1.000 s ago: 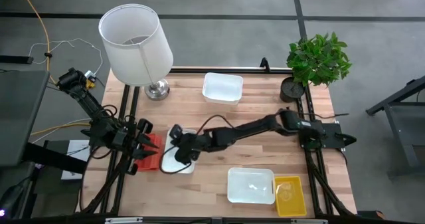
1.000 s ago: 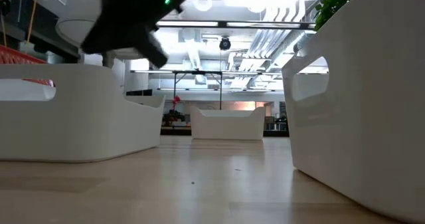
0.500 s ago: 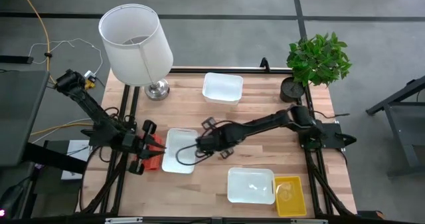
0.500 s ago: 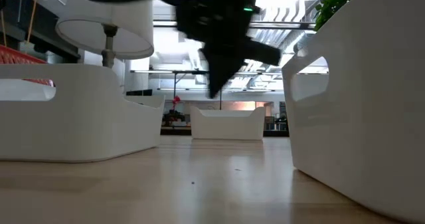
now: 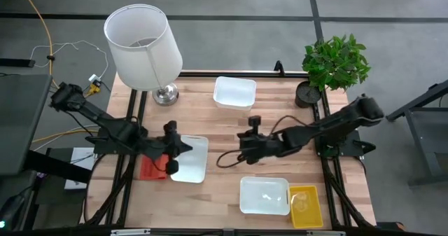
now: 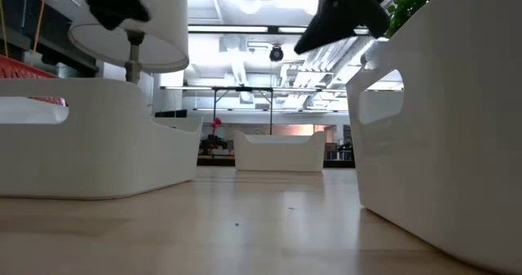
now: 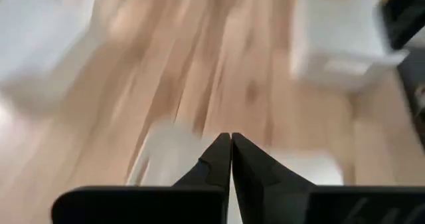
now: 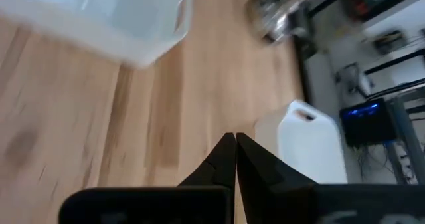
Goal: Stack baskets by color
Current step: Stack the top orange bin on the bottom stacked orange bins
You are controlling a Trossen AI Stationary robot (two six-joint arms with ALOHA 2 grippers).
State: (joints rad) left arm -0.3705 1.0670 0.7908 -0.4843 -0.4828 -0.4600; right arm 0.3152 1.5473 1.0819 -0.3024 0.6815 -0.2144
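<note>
Three white baskets noted apart on the table: one [image 5: 234,93] near the far edge, one [image 5: 191,159] by the left edge, one [image 5: 264,195] at the near edge. Red basket [image 5: 152,167] touching the left white one; yellow basket [image 5: 306,205] beside the near one. No white stacking done, judged; most work left. Left gripper [image 5: 170,157] over the left white basket, fingers shut, empty. Right gripper [image 5: 246,142] mid-table, shut, empty. Lamp [image 5: 143,48] and potted plant [image 5: 334,64] at far corners, not obstructing.
</note>
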